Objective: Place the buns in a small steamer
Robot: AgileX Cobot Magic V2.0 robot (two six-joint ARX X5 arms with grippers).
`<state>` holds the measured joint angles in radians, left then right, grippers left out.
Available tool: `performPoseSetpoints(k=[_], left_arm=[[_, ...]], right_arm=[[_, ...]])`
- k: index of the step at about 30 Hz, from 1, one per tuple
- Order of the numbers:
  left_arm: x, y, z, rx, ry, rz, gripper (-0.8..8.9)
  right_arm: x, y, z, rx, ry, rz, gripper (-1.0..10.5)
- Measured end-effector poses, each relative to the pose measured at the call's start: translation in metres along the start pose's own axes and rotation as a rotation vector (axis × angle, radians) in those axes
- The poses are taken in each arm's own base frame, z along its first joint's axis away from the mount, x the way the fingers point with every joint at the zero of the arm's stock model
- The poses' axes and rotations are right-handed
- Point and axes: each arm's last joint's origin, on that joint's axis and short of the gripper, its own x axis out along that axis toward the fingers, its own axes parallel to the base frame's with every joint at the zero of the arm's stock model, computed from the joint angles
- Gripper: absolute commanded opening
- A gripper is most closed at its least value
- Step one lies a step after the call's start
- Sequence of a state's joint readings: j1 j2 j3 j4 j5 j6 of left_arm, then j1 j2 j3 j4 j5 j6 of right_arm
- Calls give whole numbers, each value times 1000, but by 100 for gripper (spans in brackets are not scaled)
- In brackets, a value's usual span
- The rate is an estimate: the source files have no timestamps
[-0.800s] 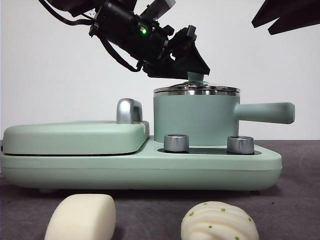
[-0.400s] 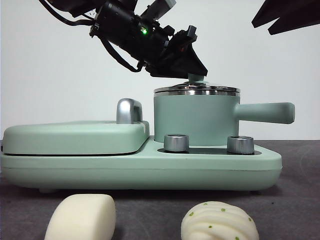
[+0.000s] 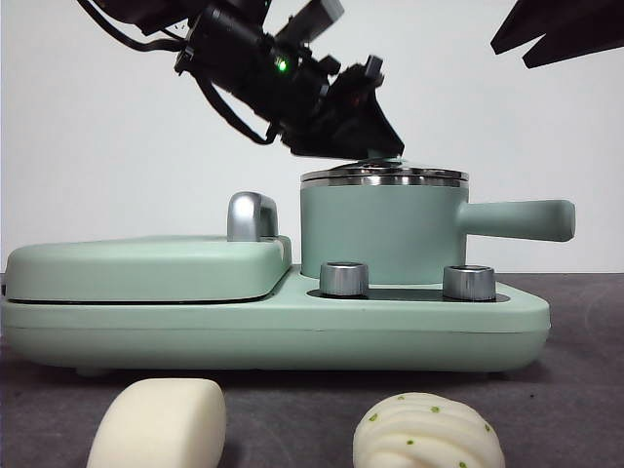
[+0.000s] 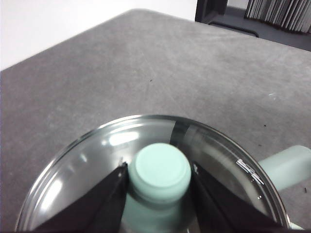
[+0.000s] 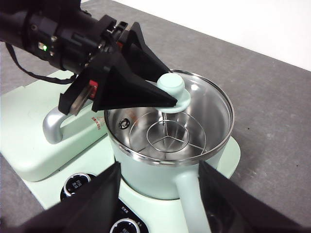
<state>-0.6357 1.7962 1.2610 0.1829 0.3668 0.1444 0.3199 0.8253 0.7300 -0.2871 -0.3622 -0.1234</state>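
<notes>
Where the green knob showed below the black jaws a second ago in the front view, the left gripper has now sunk over it and hides it there. The left wrist view shows both jaws at the knob's sides, still closing on it, with the glass lid still seated on the steel rim of the small steamer. Through the glass, the pot holds only a wire steaming rack. The smooth bun lies on the near table at left, and the twisted bun with green flecks lies to its right, both in front of the appliance and unmoved. The flat griddle stays closed, left of the steamer. The right gripper waits near the steamer's side handle, its jaws spread wide apart and holding nothing.
</notes>
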Motion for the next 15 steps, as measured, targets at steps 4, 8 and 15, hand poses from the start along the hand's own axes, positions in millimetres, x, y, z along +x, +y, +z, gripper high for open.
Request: performPoseSetpoints(k=[4,8,15], left_arm=[[0,0,0,1,2,-1,75],[0,0,0,12,3,-2,13],[0,0,1,16,4,-2,16]], right_arm=[[0,0,0,0,0,0,255],[0,0,0,0,0,0,255],[0,0,0,0,0,0,255]])
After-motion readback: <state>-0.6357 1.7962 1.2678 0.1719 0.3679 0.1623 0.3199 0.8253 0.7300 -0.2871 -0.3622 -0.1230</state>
